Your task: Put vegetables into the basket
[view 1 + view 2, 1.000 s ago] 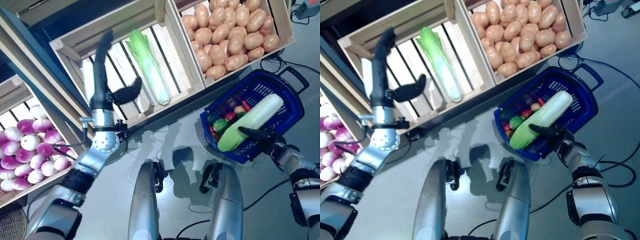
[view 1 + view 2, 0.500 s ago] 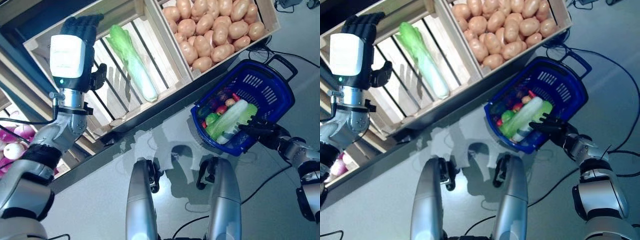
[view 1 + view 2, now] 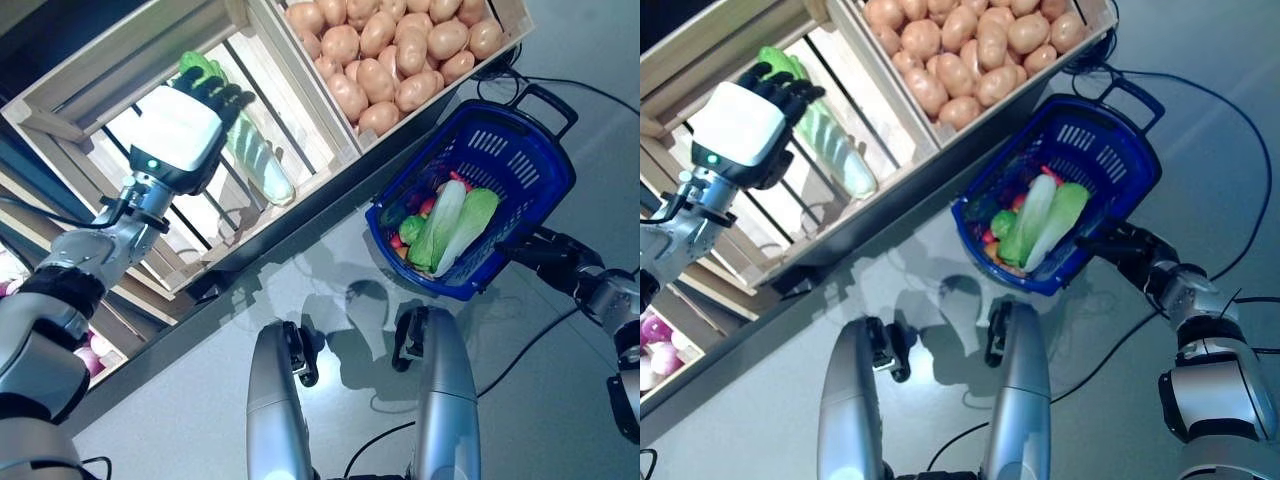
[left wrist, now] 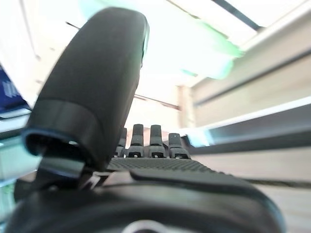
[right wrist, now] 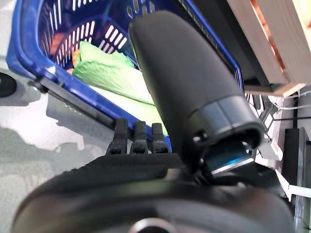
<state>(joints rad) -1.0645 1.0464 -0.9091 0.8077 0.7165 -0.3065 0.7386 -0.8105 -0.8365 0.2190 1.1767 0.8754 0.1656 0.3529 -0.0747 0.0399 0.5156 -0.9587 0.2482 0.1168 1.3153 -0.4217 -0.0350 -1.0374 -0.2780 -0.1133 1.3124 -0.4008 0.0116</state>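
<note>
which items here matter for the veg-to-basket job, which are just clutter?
Task items:
blue basket
two cabbages in the basket
cabbage in the crate
left hand, over that cabbage
right hand, at the basket rim

Bystanders:
potatoes
purple turnips
wooden crates

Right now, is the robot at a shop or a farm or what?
Probably a mock grocery stall. Slanted wooden crates display produce: one full of potatoes, one holding a single cabbage. A blue shopping basket of vegetables sits on the floor beside them.
</note>
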